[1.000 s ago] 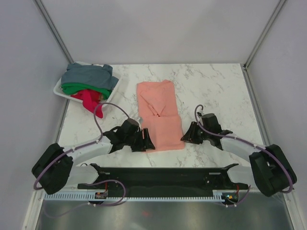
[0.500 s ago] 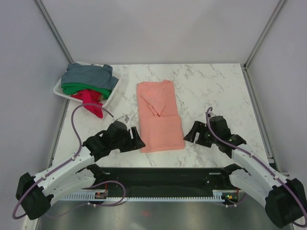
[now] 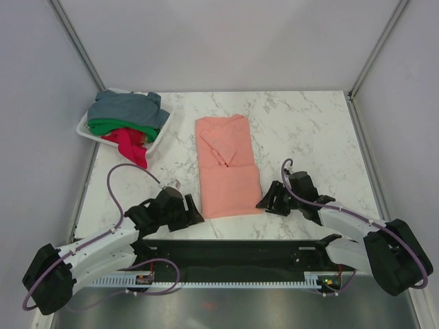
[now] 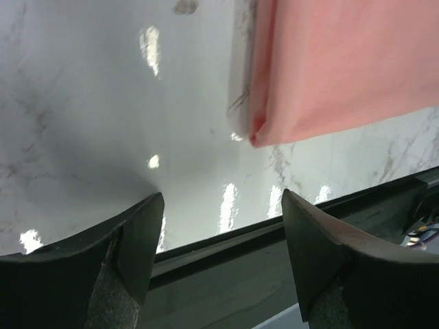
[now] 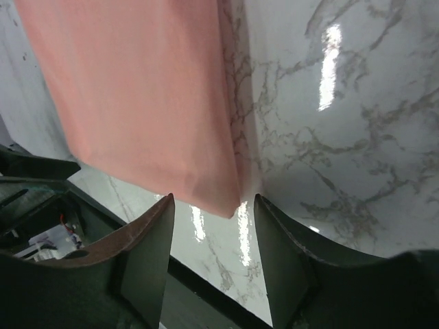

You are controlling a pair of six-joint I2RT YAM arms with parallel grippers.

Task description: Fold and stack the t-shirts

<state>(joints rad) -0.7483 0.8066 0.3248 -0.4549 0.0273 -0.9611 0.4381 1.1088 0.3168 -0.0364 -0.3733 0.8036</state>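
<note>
The salmon-pink t-shirt [image 3: 228, 164] lies partly folded in the middle of the marble table, its near edge towards me. My left gripper [image 3: 194, 211] is open and empty, just left of the shirt's near left corner [image 4: 257, 137]. My right gripper [image 3: 266, 200] is open and empty, at the shirt's near right corner [image 5: 230, 202], which sits between the jaws without being clamped. The grey-blue t-shirt [image 3: 127, 108], green t-shirt [image 3: 113, 126] and red t-shirt [image 3: 129, 142] lie heaped in the basket at the back left.
The white mesh basket [image 3: 84, 127] stands at the table's back left, the red shirt hanging over its front rim. A black rail [image 3: 233, 252] runs along the table's near edge. Grey walls enclose the table on three sides.
Both arms pulled back from the shirt's near corners and then returned. The left gripper now sits lower and left of the corner; the right is back at the near right corner. The shirt lies as before.
</note>
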